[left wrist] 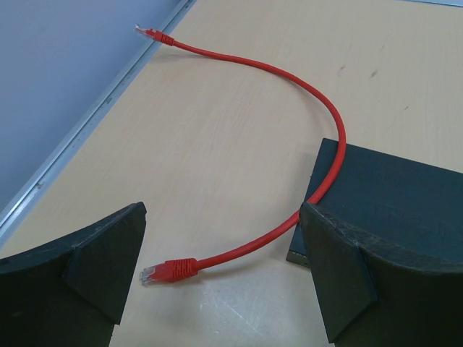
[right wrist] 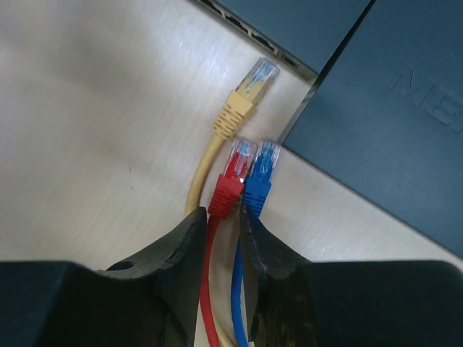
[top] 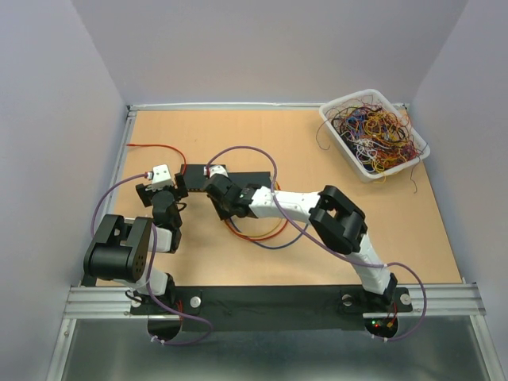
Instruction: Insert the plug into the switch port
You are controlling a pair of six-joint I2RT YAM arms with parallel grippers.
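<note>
Red and blue are showing side by side at the centre of my right wrist view. My right gripper (right wrist: 224, 217) is slightly open around the red cable (right wrist: 210, 289) and the blue cable (right wrist: 240, 303), just behind their boots. The red plug (right wrist: 237, 160) and blue plug (right wrist: 266, 159) are poking out ahead of my fingertips (right wrist: 194, 235), over the table (right wrist: 94, 123). The task is not telling me which one is meant.

I am judging these plugs as very light, hard clear plastic with a thin latch tab that could snap under a sideways shove. The cord behind them is soft and springy, so a hold on the cord is letting the tip wander. The stiff moulded boot is the better place to grasp, and one plug alone.

The switch (right wrist: 304, 22) is lying along the top edge, its ports (right wrist: 253, 35) facing down-left. The yellow plug (right wrist: 249, 83) is lying between my two plugs and those ports, so I am expecting it to get in the way. A dark lettered housing (right wrist: 391, 101) is filling the right of the frame, crowding that side. Whether it is part of the switch I cannot tell.

My left gripper (left wrist: 223, 217) is hanging spread wide and empty over a loose red cord (left wrist: 289, 72), whose plug end (left wrist: 170, 270) is lying between its fingers. A bin of tangled wires (top: 373, 135) is sitting in the upper right of the top view, well apart.
</note>
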